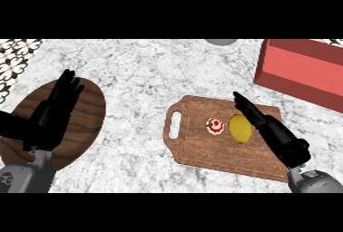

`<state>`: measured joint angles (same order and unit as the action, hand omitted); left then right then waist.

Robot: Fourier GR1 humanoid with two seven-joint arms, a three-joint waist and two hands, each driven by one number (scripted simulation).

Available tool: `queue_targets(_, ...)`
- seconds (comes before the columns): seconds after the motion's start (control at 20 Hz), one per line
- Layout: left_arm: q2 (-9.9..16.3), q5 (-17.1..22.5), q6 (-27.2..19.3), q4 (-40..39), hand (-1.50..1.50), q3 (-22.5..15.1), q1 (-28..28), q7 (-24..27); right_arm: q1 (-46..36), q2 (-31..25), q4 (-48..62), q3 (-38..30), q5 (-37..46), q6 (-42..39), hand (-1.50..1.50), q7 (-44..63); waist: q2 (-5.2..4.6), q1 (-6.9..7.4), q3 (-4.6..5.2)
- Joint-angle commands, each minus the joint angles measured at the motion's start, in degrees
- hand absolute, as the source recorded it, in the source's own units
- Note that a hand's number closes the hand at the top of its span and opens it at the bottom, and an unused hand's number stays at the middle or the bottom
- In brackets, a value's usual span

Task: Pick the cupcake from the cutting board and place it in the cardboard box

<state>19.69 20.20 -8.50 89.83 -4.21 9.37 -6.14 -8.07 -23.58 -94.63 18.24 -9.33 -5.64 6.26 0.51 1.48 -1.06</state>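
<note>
Left of frame: left hand resting, fingers straight and released, above a round wooden board. Centre: cutting board with the cupcake on it, untouched, a yellow fruit just beside it. Right hand over the board's right part, fingers straight, holding nothing. Upper right: red cardboard box, well apart. Grasp, carry and placing all remain, by my reading.

cupcake on cutting board, left of lemon; cardboard box behind-right
</note>
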Motion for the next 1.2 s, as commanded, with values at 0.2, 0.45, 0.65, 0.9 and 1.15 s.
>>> queue_targets(0.2,1.3,-8.8,-6.9,-5.9,0.00,0.7,-6.5,2.5,-3.2,2.9,-5.6,-7.9,10.9,17.7,1.50,-1.3,-0.19,-2.15,1.13)
queue_targets(0.45,-2.5,-10.3,-10.1,-10.1,0.00,-0.8,-6.1,2.6,1.4,0.9,-0.5,-8.6,27.8,31.4,1.50,4.8,-0.57,-3.83,1.16)
queue_targets(0.65,-3.4,-10.4,-8.9,-13.1,0.00,-0.5,-7.5,5.9,7.8,0.3,-10.1,-2.6,42.6,37.0,-1.50,8.5,-0.26,-3.03,1.23)
queue_targets(0.9,-5.0,-11.7,-9.3,-15.0,0.00,-0.9,-5.8,6.8,11.6,-4.4,-22.6,0.3,51.6,25.0,-1.50,25.8,-0.28,-2.79,1.26)
queue_targets(1.15,-4.4,-11.7,-9.0,-12.3,0.00,-0.8,-3.8,1.9,6.4,-2.7,-30.2,1.7,52.5,11.2,-1.50,42.9,-0.37,-1.77,1.14)
